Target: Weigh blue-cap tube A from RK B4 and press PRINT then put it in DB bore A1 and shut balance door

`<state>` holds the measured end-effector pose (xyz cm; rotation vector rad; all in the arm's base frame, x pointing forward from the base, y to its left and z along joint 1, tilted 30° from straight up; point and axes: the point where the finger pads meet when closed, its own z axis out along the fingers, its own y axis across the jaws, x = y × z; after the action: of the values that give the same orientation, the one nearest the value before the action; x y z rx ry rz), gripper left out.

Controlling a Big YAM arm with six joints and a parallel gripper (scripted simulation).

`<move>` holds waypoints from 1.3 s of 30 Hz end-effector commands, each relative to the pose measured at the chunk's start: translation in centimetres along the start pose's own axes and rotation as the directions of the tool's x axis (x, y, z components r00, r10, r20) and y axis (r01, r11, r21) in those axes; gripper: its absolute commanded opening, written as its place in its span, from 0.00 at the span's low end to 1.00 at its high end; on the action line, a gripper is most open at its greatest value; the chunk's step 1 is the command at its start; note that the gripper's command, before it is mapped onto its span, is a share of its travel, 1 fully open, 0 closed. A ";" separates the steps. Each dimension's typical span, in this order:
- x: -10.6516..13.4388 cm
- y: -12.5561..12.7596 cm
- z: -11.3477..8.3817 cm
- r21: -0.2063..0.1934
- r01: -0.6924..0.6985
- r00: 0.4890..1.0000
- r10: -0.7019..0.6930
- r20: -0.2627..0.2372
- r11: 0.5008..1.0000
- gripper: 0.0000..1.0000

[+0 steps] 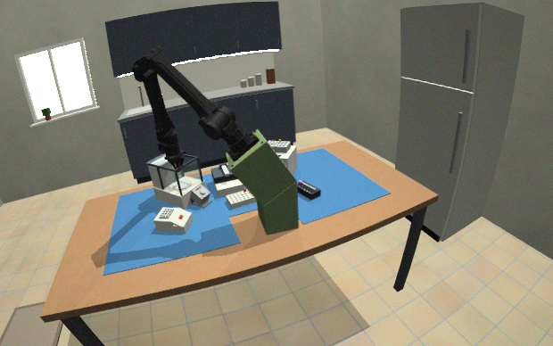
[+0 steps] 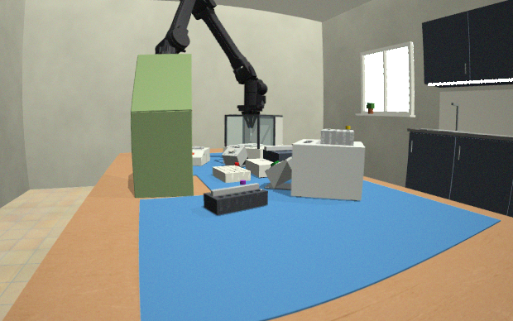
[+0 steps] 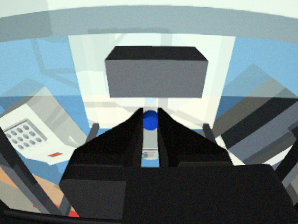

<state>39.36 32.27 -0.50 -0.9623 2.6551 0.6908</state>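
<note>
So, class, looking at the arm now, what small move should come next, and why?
Probably a slow, straight rise: the gripper has let go of tube A, fingertips still inside the balance's glass box. Whether the tube's base meets the pan is unclear, so go gently.

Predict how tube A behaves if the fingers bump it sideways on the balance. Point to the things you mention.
Tube A (image 3: 150, 120) looks slim under its round blue cap, so it would probably tip easily if nudged. Its narrow, seemingly round body could then roll. It is likely light as well, being small enough to fit between the narrowly spaced fingertips of the gripper (image 1: 177, 167) (image 2: 251, 126) (image 3: 151, 111).
</note>
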 end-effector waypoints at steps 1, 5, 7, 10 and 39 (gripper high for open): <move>-0.7 -0.5 -1.8 0.005 0.001 1.000 -0.001 0.020 1.000 0.09; -0.3 -0.5 -2.4 0.005 -0.002 1.000 0.002 0.014 1.000 0.09; -0.4 -0.1 -2.6 0.002 0.005 1.000 -0.005 0.014 1.000 0.09; -0.4 -0.5 -3.2 0.005 0.000 1.000 0.000 0.017 1.000 0.09; -1.1 -0.4 -7.7 0.007 0.006 1.000 -0.006 0.030 1.000 0.09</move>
<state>39.17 29.19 4.46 -0.9559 2.6580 0.6895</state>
